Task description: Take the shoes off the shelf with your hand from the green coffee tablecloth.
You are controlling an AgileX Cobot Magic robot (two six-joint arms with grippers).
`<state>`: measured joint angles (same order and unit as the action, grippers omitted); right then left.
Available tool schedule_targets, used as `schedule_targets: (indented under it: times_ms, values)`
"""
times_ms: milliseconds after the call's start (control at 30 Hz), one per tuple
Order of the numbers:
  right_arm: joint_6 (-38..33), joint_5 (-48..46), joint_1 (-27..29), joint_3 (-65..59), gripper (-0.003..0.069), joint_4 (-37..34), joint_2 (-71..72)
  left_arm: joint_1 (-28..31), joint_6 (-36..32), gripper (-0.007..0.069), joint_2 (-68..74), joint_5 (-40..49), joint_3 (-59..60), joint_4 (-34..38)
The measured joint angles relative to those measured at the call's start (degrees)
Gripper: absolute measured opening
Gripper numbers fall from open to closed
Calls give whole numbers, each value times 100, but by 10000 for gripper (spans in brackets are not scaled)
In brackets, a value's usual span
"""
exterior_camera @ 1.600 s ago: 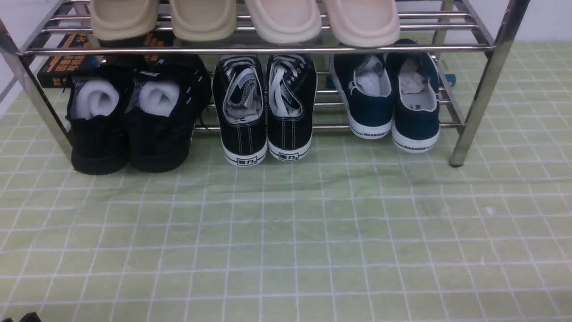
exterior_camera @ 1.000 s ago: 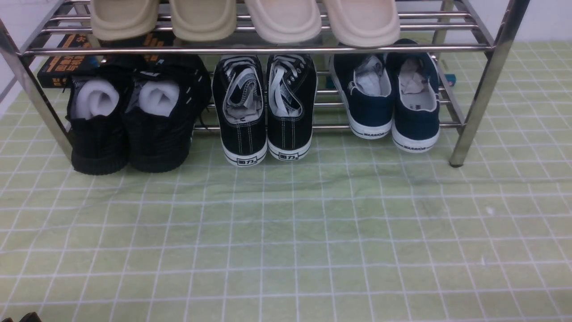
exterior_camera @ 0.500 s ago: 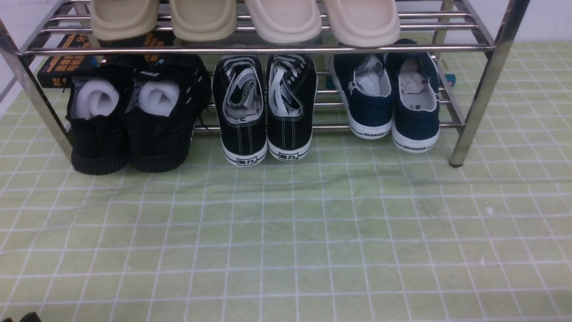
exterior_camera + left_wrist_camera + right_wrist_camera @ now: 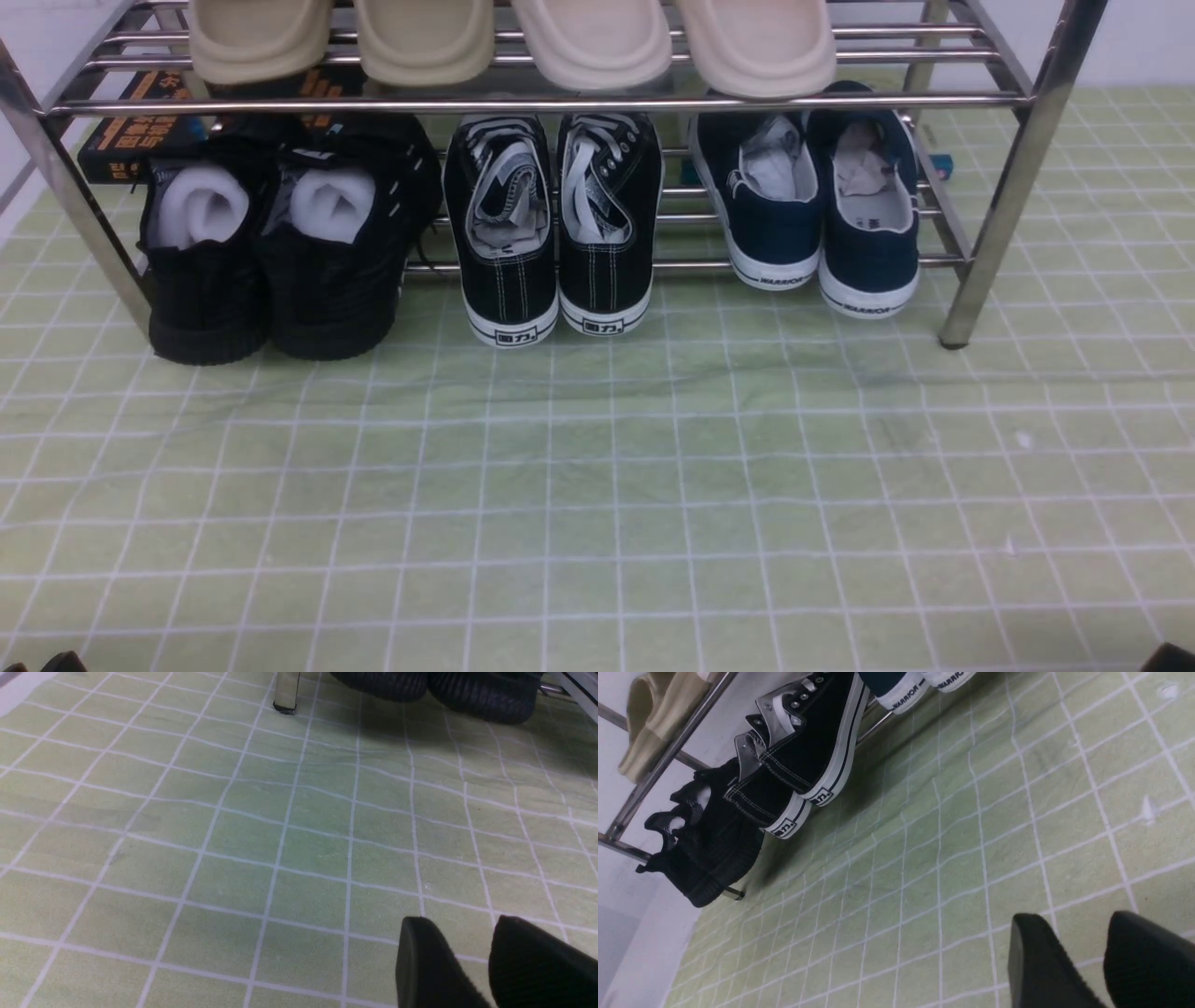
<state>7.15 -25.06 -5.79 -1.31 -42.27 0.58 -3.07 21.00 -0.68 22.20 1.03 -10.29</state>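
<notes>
The navy-blue shoes (image 4: 812, 215) stand side by side at the right end of the lower tier of the steel shelf (image 4: 560, 105), heels toward me; their white "WARRIOR" heels show in the right wrist view (image 4: 920, 686). The shelf stands on the green coffee tablecloth (image 4: 597, 485). My right gripper (image 4: 1071, 919) is open and empty, low over the cloth, far from the shoes; only its tip shows at the front view's bottom right corner (image 4: 1172, 658). My left gripper (image 4: 460, 924) is open and empty over the cloth well in front of the shelf's left leg (image 4: 286, 693).
Black lace-up sneakers (image 4: 555, 233) stand mid-shelf and bulky all-black shoes (image 4: 271, 252) at its left. Beige slippers (image 4: 513, 37) lie on the upper tier, just above the navy shoes. The shelf's right leg (image 4: 990, 233) stands close beside them. A black box (image 4: 121, 140) lies behind.
A black tip of my right gripper has come into the bottom right corner of the front view. The shoes and shelf have not moved.
</notes>
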Motion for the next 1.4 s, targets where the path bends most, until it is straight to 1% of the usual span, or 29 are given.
schedule_targets:
  times_ms: [33,133,200,233,267,300,333,367,400,433,500,567,600,633,667,733,800,900,933,967,1033,1067,1100,1167,1233,1333,1367,1400]
  values:
    - [-15,-72,0,20,222,-15,0,0,0,240,0,0,0,0]
    - [-86,-229,0,267,152,69,0,0,0,240,0,0,0,0]
    - [-220,-201,0,627,86,264,-39,0,0,240,0,0,0,0]
    - [-299,-154,0,915,38,425,-149,0,0,240,0,0,0,0]
    - [-372,-117,0,1170,6,655,-299,0,0,240,0,0,0,0]
    - [-386,-107,0,1222,2,765,-334,0,0,240,0,0,0,0]
    - [-462,-98,0,1577,-10,1239,-625,0,0,240,0,0,0,0]
    - [-469,-110,0,1826,-10,1550,-817,0,0,240,0,0,0,0]
    - [-469,-124,0,1923,-10,1711,-972,0,0,240,0,0,0,0]
    - [-448,-212,0,2261,-5,2273,-1363,0,0,240,0,0,0,0]
    - [-296,-486,0,2680,0,2980,-1919,0,0,240,0,0,0,0]
    - [54,-997,0,3181,1,3555,-2753,0,0,240,0,0,0,0]
    - [54,-997,0,3181,1,3595,-2753,0,0,240,0,0,0,0]
    - [231,-1353,0,3483,1,3835,-3354,0,0,240,0,0,0,0]
    - [257,-1433,0,3553,2,3850,-3504,0,0,240,0,0,0,0]
    - [306,-1727,0,3927,3,3885,-4375,0,0,240,0,0,0,0]
    - [240,-1759,0,4138,6,3650,-5037,0,0,240,0,0,0,0]
    - [-650,-1765,-12,4487,13,2992,-5970,0,0,240,0,0,0,0]
    - [-715,-1765,-19,4512,13,2947,-5970,0,0,240,0,0,0,0]
    - [-1431,-1778,-98,4713,22,2550,-6507,0,0,240,0,0,0,0]
    - [-2123,-1882,-251,4985,44,2082,-7068,0,0,240,0,0,0,0]
    - [-2373,-1942,-334,5100,60,1923,-7273,0,0,240,0,0,0,0]
    - [-2417,-1951,-357,5159,64,1890,-7368,0,0,240,0,0,0,0]
    - [-2740,-2059,-730,5568,111,1646,-7877,0,0,240,0,0,0,0]
    - [-2810,-2286,-1093,6098,155,1656,-8299,0,0,240,0,0,0,0]
    - [-2832,-2649,-1617,6867,206,1856,-8784,0,0,240,0,0,0,0]
    - [-2832,-2693,-1651,6988,210,1877,-8856,0,0,240,0,0,0,0]
    - [-2790,-2795,-1932,7457,244,2160,-9119,0,0,240,0,0,0,0]
